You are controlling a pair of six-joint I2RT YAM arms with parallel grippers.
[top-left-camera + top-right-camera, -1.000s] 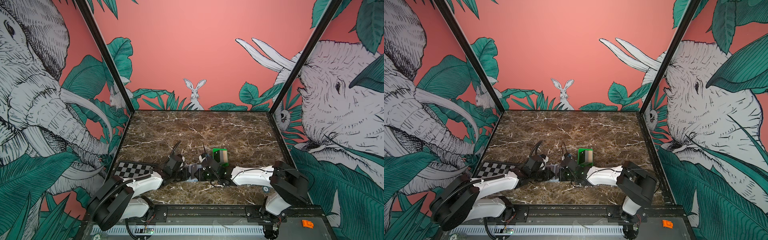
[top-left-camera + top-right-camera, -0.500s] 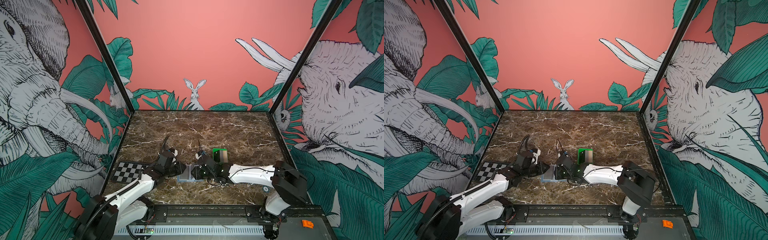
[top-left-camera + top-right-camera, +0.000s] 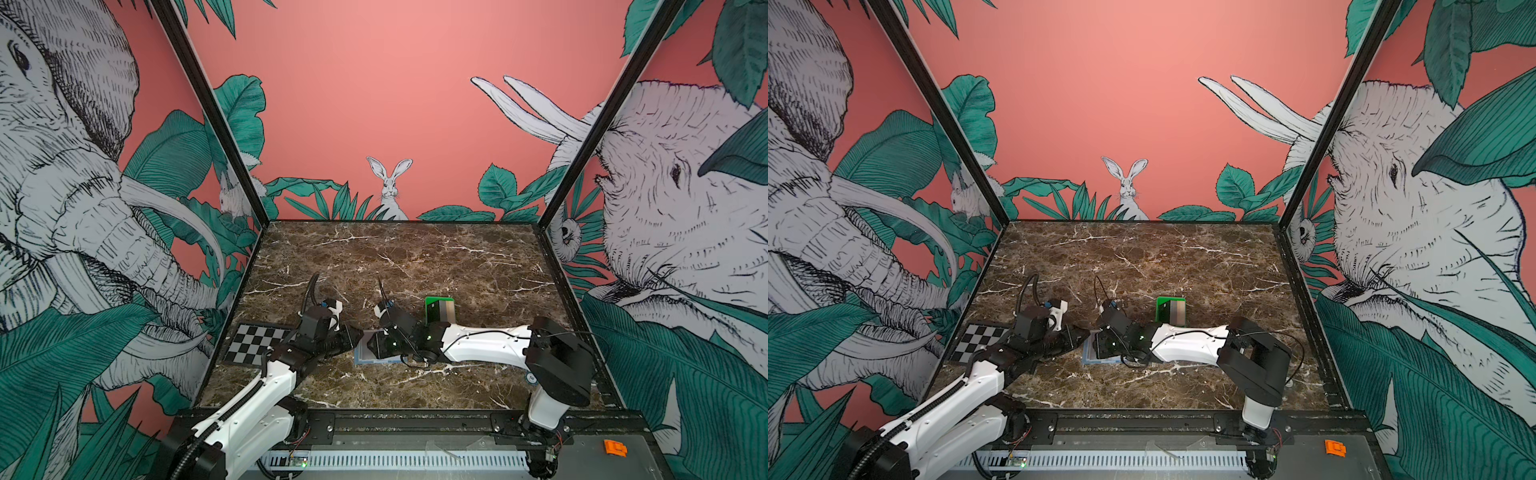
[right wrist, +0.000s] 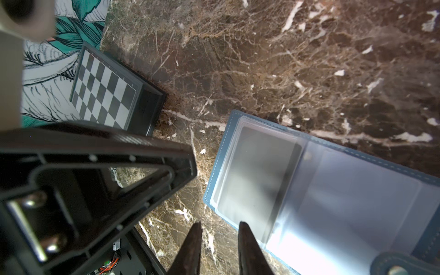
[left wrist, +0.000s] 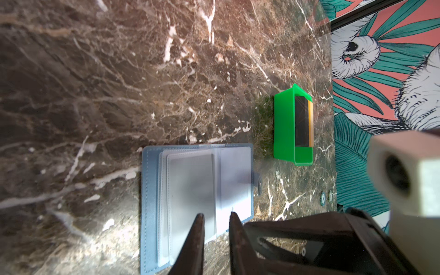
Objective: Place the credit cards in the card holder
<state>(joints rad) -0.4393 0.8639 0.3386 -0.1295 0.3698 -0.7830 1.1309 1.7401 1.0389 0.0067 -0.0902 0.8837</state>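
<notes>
The slate-blue card holder (image 5: 148,190) lies open and flat on the marble, and it also shows between the two arms in both top views (image 3: 362,359) (image 3: 1089,358). A grey credit card (image 4: 259,178) sits inside one of its clear sleeves. More credit cards, a black one (image 5: 302,121) with a tan one under it, stand in the green tray (image 5: 284,123). My left gripper (image 5: 216,215) hovers over the holder's sleeves, its jaws slightly open with nothing between them. My right gripper (image 4: 220,225) is slightly open over bare marble beside the holder's edge.
A black-and-white checkerboard plate (image 3: 257,343) lies at the table's left edge, close behind my left arm. The green tray (image 3: 432,300) stands just beyond my right forearm. Black frame posts and the printed walls border the table.
Both grippers have opened a little and are still close to the holder. The left arm has drawn back to the left.
</notes>
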